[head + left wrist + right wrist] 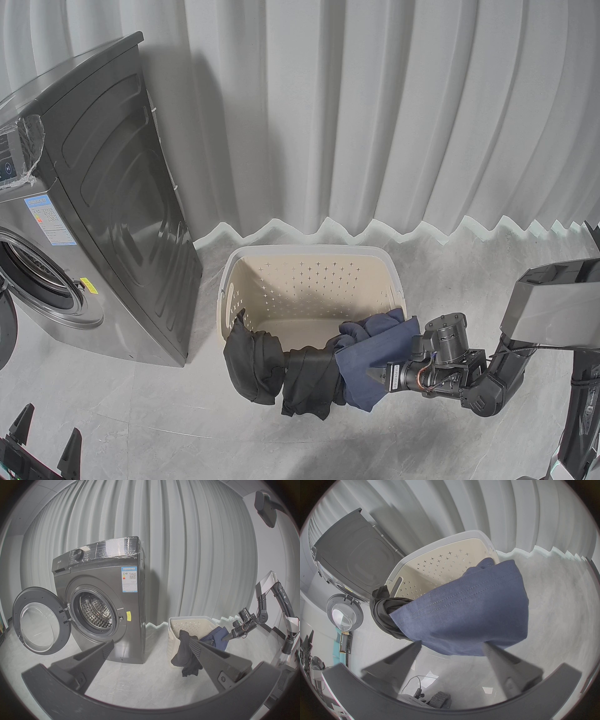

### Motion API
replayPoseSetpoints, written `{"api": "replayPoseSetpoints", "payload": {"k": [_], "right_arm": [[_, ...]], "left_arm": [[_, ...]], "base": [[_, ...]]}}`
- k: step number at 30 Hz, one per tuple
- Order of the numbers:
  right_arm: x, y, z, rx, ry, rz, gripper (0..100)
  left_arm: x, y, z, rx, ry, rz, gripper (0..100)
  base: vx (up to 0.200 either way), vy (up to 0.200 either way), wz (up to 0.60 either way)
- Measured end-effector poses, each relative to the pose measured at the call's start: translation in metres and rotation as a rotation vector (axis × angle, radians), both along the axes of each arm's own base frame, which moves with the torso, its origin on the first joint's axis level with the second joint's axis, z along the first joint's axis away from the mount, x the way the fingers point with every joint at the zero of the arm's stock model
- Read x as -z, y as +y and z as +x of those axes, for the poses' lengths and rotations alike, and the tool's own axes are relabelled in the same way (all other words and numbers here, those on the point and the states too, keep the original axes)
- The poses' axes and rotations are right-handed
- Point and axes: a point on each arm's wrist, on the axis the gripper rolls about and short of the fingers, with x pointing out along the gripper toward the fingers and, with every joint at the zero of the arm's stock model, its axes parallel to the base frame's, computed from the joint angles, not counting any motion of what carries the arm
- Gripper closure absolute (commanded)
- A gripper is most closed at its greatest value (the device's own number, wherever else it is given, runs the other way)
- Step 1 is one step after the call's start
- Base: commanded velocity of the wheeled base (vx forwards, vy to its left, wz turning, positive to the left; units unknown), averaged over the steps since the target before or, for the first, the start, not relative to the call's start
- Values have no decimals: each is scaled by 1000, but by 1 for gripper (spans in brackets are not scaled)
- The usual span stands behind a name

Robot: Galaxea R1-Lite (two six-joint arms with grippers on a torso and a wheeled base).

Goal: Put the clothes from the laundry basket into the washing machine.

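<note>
A cream laundry basket (312,251) stands on the floor right of the grey washing machine (112,187). Black clothes (256,365) and a blue garment (375,353) hang over the basket's near rim. My right gripper (375,376) is level with the blue garment's lower edge, on its right side. In the right wrist view it (451,645) is open, with the blue garment (468,611) hanging at its fingertips. My left gripper (44,437) is low at the front left and is open (150,642). It faces the washing machine (131,611), whose round door (40,620) is swung open, showing the drum (95,612).
White curtains (375,112) hang behind the basket and the machine. Bare grey floor (156,412) lies between the basket, the machine and me. In the right wrist view, cables and small gear (431,697) lie on the floor below the gripper.
</note>
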Motion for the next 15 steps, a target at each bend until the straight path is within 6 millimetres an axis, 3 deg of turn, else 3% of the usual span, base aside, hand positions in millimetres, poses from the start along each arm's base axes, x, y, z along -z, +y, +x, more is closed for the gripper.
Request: {"api": "replayPoseSetpoints", "payload": {"k": [15], "right_arm": [[2, 1, -11, 8, 38, 19, 100]], "left_arm": [[0, 0, 0, 0, 0, 0, 0]], "base": [[0, 0, 0]]}}
